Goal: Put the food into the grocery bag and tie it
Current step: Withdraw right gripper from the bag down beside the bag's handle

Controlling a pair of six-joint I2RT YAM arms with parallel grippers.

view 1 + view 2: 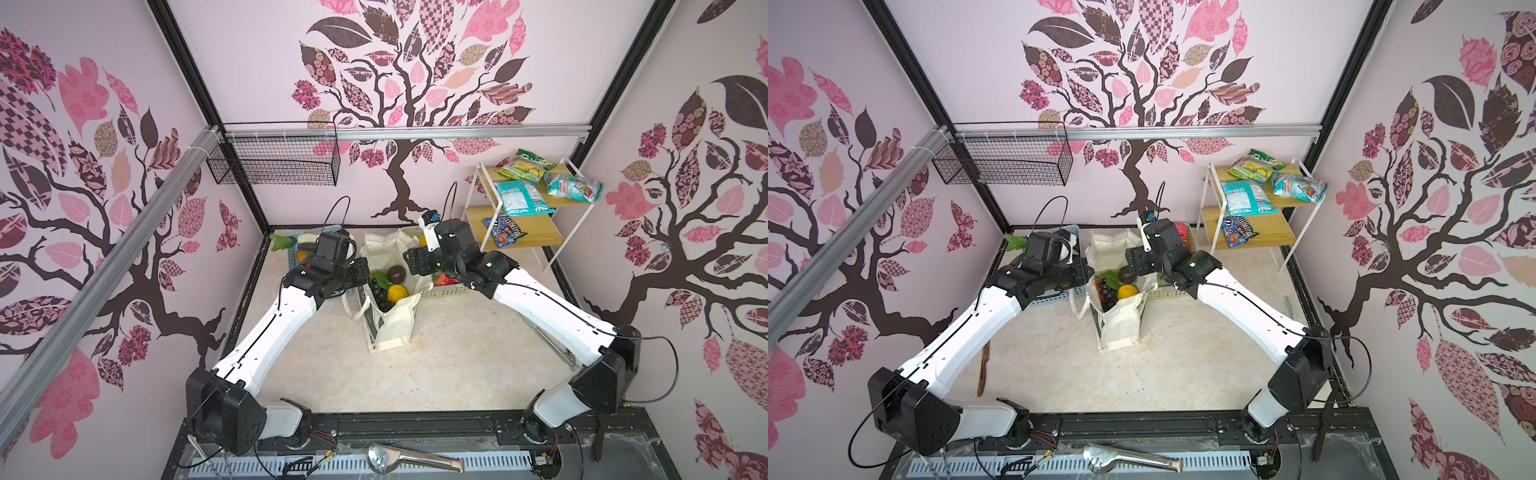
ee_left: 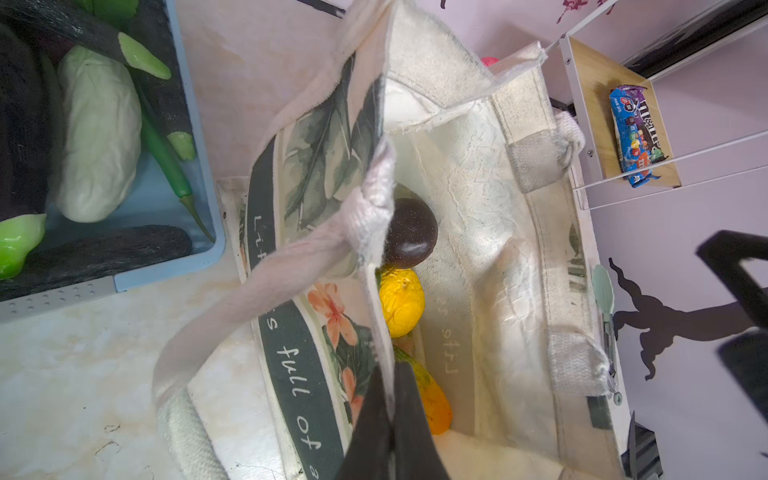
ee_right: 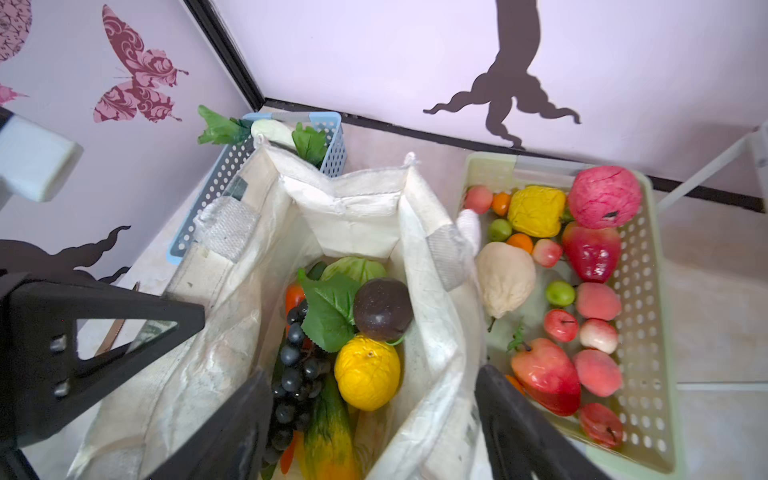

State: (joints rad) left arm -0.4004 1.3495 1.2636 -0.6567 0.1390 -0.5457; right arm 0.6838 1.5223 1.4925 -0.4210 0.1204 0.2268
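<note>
At the table's middle, the bag stands open between a blue basket and a beige basket, food piled inside and more lying in both baskets; the left gripper is pinched tight on the bag's rim; the right gripper gapes wide astride the opposite wall, gripping nothing.

Grocery bag, cream canvas with a dark green lettered panel, was found upright and open-mouthed toward the far edge of the tabletop. Inside were recorded: dark round fruit, yellow fruit, black grapes, green leaf.
</note>
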